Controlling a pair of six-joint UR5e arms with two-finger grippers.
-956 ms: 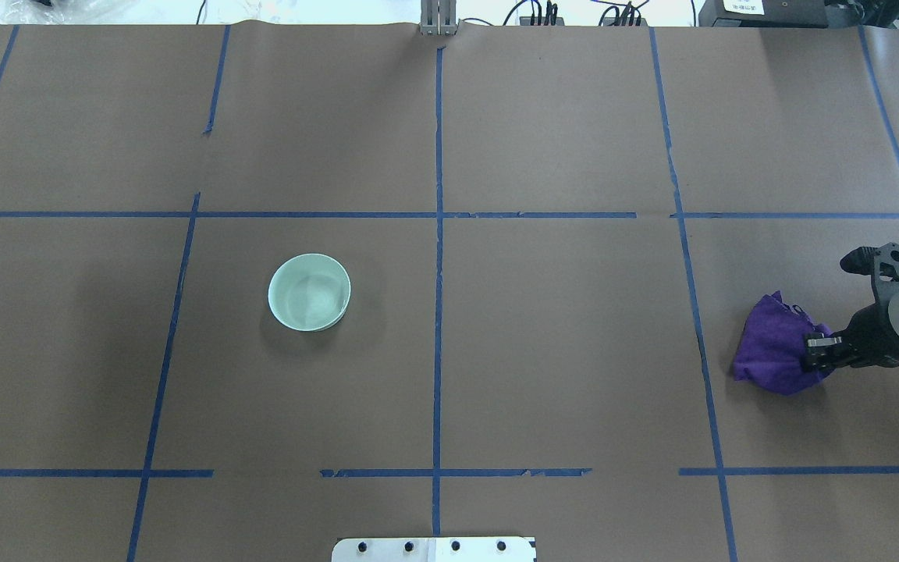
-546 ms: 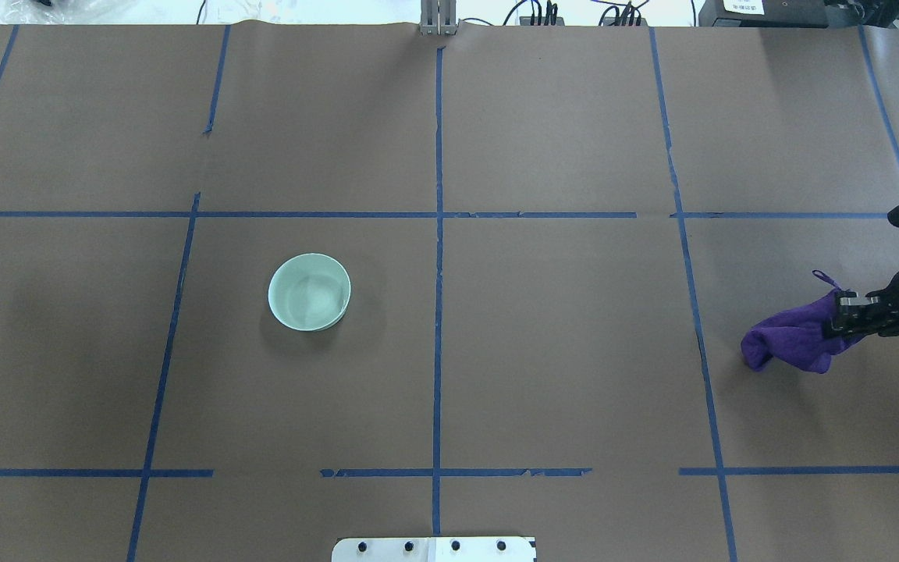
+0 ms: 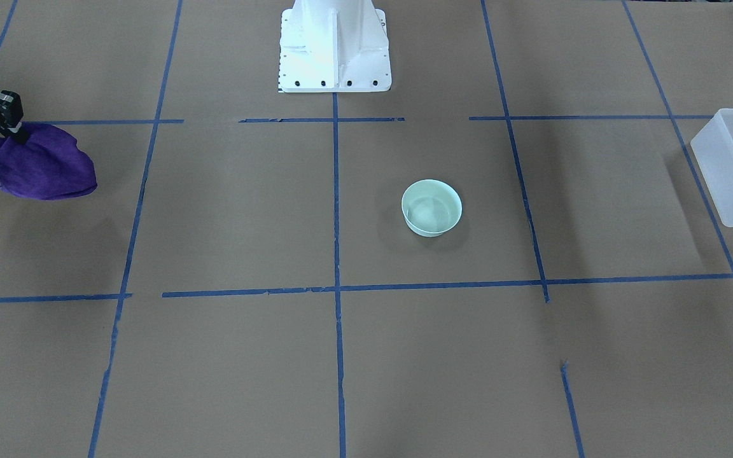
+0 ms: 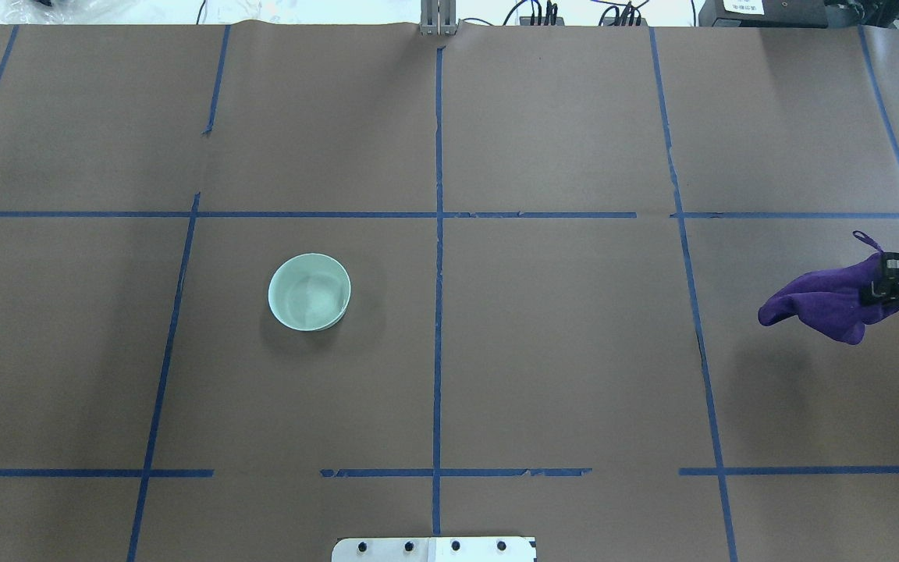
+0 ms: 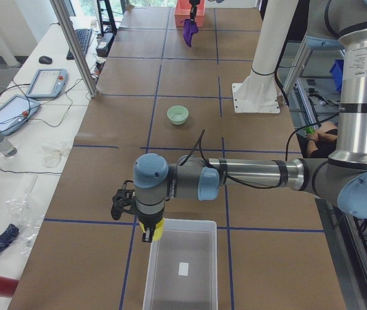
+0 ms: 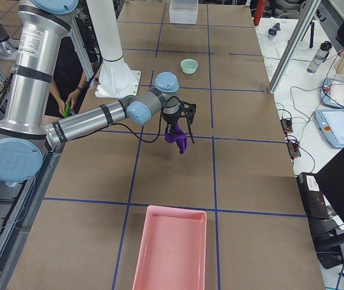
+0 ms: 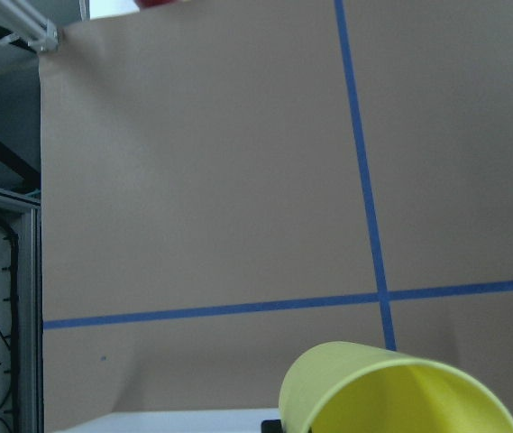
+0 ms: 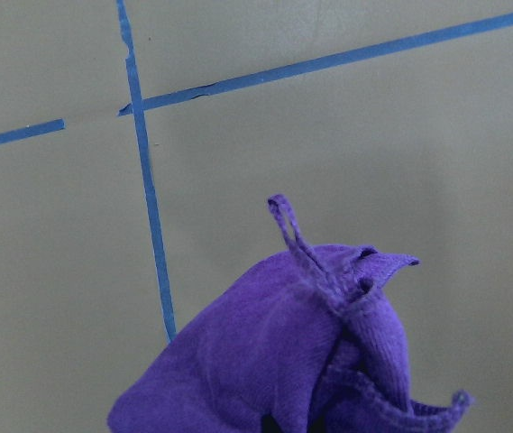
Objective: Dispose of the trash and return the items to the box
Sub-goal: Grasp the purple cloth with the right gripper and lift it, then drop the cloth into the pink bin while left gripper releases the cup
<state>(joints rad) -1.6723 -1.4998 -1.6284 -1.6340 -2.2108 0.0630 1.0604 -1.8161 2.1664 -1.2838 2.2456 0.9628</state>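
- Right gripper (image 4: 879,281) at the far right edge of the overhead frame, jaws pinched shut on one end of a crumpled purple fabric cloth (image 4: 820,306).
- Lifted within the last second: heaped on the brown paper-covered table (image 4: 559,351) one second back, now hanging clear of it, with a soft shadow below and a drawstring loop sticking up.
- Carried up and to the right across the overhead frame over that same second, nearly out of shot.
- Judged a pick completed and a carry begun. Likely bound for the pink rectangular plastic tray (image 6: 168,254) at the bottom of the right-side view, though whether as trash or as an item cannot be told.
- Left gripper (image 5: 146,227) low in the centre of the left-side view, with a small bright yellow tapered plastic cup (image 5: 157,228) at its tip. Grip itself not readable from that angle, and only the cup's rim showing in the left wrist view.
- Poised over the upper left corner, as seen there, of the rectangular translucent frosted-white plastic box (image 5: 199,287) at the bottom of that view. Not yet inside, so drop-off judged close.
- Untouched left of centre in the overhead frame: a pale mint-green round bowl (image 4: 309,292), in the same spot throughout and still to be sorted.
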